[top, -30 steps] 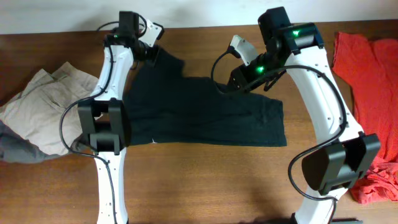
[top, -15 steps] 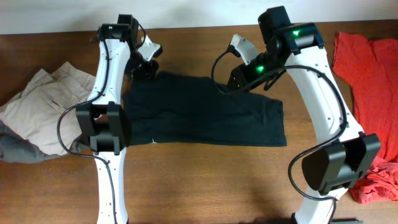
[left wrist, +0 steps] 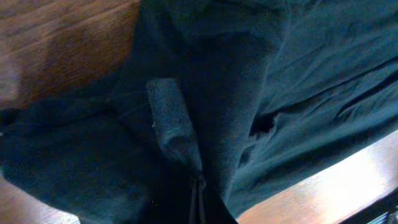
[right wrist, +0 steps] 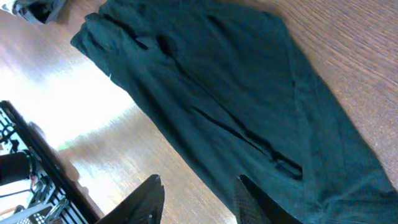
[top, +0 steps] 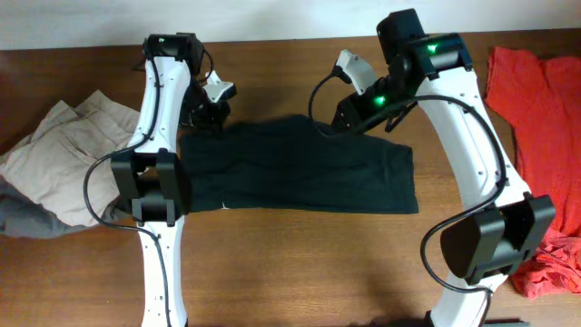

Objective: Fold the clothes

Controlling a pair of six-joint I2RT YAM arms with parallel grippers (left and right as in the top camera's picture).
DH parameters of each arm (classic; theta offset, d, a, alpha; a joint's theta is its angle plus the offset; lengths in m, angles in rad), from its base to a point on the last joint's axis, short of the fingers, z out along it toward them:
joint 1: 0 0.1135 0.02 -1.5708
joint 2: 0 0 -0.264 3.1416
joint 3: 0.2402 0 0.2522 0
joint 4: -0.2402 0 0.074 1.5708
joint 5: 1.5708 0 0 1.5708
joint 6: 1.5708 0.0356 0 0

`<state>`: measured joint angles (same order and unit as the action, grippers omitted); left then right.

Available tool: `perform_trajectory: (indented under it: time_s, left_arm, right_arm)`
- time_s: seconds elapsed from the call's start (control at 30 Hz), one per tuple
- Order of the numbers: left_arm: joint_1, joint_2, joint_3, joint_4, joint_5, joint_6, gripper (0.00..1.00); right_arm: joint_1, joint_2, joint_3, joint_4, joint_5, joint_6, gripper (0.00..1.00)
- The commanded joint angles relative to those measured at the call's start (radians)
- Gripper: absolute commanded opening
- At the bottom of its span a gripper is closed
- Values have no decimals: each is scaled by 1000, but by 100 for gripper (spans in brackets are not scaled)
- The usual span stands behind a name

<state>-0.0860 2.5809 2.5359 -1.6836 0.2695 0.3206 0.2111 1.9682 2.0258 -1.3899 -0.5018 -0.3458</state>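
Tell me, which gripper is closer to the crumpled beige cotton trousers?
Left. The left gripper, gripping the black cotton T-shirt, sits just right of the beige trousers in the overhead view; the right gripper hovers open farther along.

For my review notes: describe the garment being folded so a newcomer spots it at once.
Look at the middle of the wooden table. The black T-shirt lies spread there, between crumpled beige trousers and bright red garments; it alone is black, with a small white label.
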Motion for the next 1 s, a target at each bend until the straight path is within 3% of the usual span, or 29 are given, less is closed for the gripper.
perform_trajectory:
  time_s: [0.0,0.1,0.53,0.97]
  left_arm:
    - [-8,-2,23,-5,51,-73,4]
    - [-8,-5,23,-5,77,-75,1]
    - [-59,-76,23,-5,-101,-248,1]
    - [-90,-77,-104,-5,-102,-337,2]
  right_arm:
    - [3,-13,5,3,2,-13,41]
    - [3,-13,5,3,2,-13,41]
    - [-18,-13,5,2,17,7,41]
    - [-31,-13,5,1,16,11,41]
